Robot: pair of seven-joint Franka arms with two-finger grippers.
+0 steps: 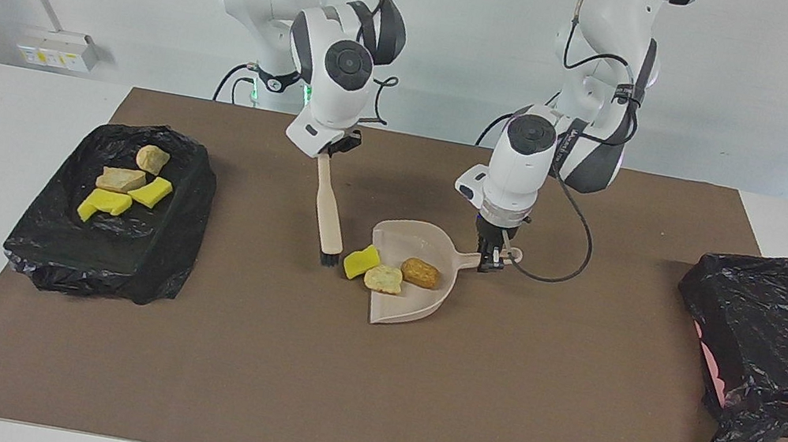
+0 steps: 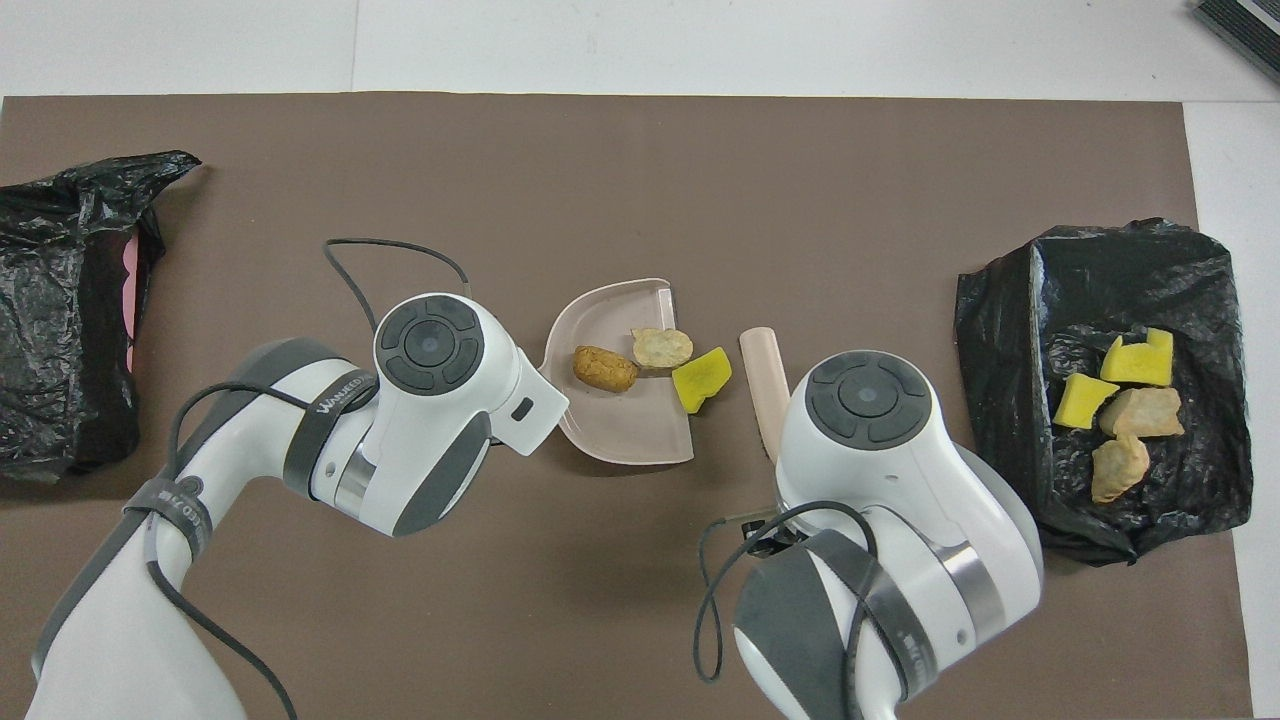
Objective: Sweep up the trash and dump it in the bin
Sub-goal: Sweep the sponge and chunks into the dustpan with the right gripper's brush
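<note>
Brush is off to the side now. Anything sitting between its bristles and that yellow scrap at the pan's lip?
Nothing visible does. The brush, held by the right gripper, has bare mat between its bristles and the yellow scrap, which lies at the dustpan lip.

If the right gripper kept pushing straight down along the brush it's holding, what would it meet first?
The right gripper, shut on the beige brush, points steeply down. The black bristles would likely meet the brown table mat first, just short of the yellow sponge scrap at the beige dustpan's lip.
</note>
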